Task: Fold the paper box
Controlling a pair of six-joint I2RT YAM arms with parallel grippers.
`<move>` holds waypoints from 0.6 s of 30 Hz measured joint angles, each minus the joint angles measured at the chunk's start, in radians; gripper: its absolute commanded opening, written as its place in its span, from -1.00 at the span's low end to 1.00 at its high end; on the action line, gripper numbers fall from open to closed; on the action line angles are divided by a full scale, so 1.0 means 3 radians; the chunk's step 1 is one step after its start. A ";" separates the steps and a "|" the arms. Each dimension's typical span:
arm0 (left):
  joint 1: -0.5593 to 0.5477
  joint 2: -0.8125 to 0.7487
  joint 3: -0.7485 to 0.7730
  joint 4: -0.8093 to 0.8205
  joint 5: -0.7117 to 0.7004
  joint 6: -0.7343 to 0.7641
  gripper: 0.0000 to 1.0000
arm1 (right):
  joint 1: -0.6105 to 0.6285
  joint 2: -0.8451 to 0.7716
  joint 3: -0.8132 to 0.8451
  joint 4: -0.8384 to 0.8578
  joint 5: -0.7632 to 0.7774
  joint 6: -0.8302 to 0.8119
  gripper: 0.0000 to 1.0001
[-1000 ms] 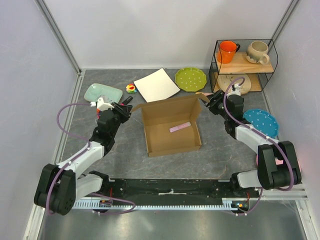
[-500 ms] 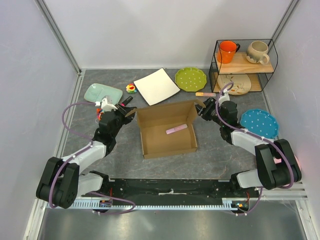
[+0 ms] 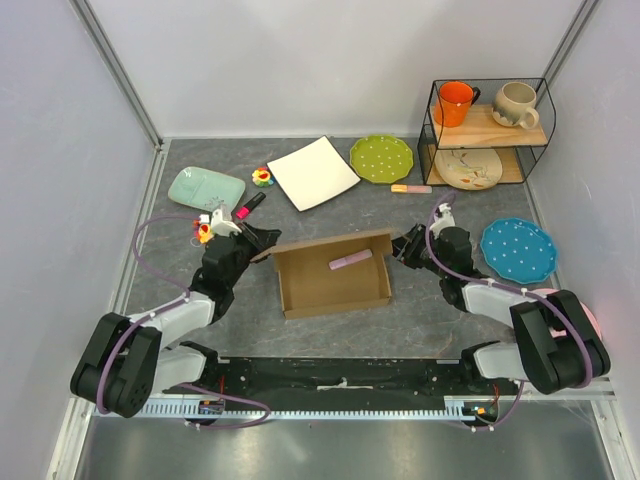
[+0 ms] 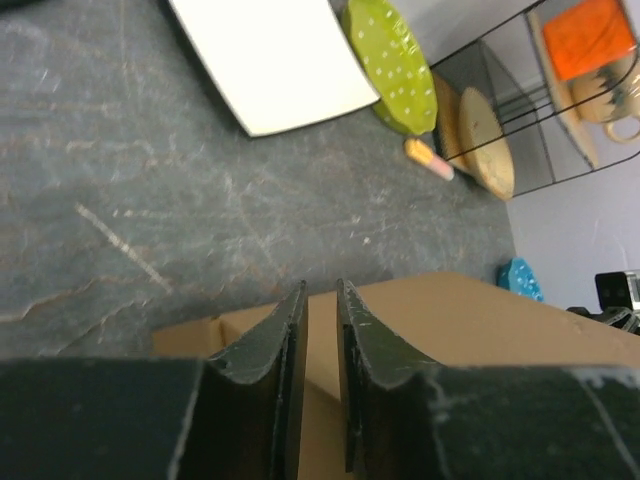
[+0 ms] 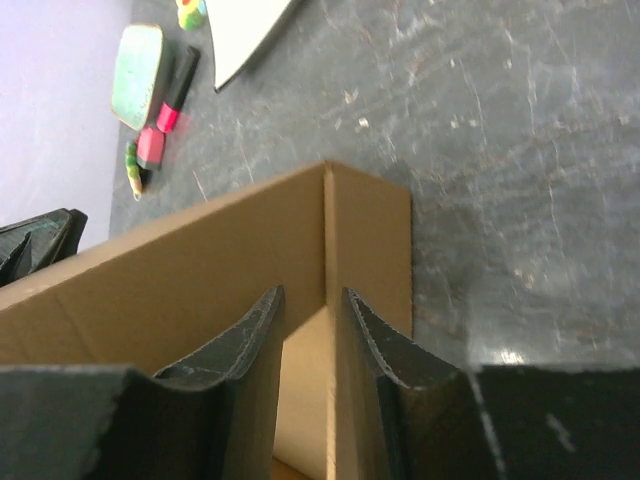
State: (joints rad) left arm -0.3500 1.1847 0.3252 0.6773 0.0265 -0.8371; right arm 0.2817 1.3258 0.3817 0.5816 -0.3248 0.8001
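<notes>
The plain brown corrugated cardboard box (image 3: 335, 290) sits open-topped in the middle of the grey table. Its walls are up and its long axis runs left to right, so each short end faces one arm. Beyond its far right corner stands a black wire shelf with wooden boards (image 3: 490, 128). A white square plate (image 3: 313, 172) lies beyond its far wall, a round blue dotted plate (image 3: 518, 247) lies well off its right end, and a round green dotted plate (image 3: 381, 158) sits far-right of it beside the white one. The left gripper (image 3: 265, 243) is at the box's far left corner. In its wrist view the two dark fingers (image 4: 285, 340) stand almost together with cardboard in the thin slit, which I judge to be a pinch on the corner flap. The right gripper (image 3: 398, 246) is at the far right corner, and its fingers (image 5: 370, 340) straddle the short end wall just beside the corner fold. I cannot tell whether they are pressing the wall. The box lies inward of both jaws and each arm is equally near its own end, so the coming fold probably turns on both ends being held. A small pink bar (image 3: 350, 260) lies inside the box near the far wall.
</notes>
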 measured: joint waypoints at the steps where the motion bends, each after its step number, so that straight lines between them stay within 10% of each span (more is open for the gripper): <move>1: -0.0010 -0.0001 -0.0057 0.0032 0.0003 -0.0001 -0.53 | 0.0008 -0.0019 -0.0050 0.0001 0.0003 -0.0015 -0.24; 9: -0.0071 -0.0069 -0.0290 0.0093 -0.0001 0.0008 -0.55 | 0.0015 -0.0646 -0.0188 -0.0612 0.0542 -0.0100 0.29; 18: -0.0086 -0.0285 -0.0290 0.0036 -0.0305 0.0107 -0.44 | -0.0008 -0.1639 0.0671 -0.1459 0.1704 -0.0261 0.26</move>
State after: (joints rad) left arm -0.3759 1.0992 0.2382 0.6880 -0.0650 -0.8051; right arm 0.2794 0.8341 0.5831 0.1440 0.1864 0.7219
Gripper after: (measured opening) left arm 0.249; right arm 0.658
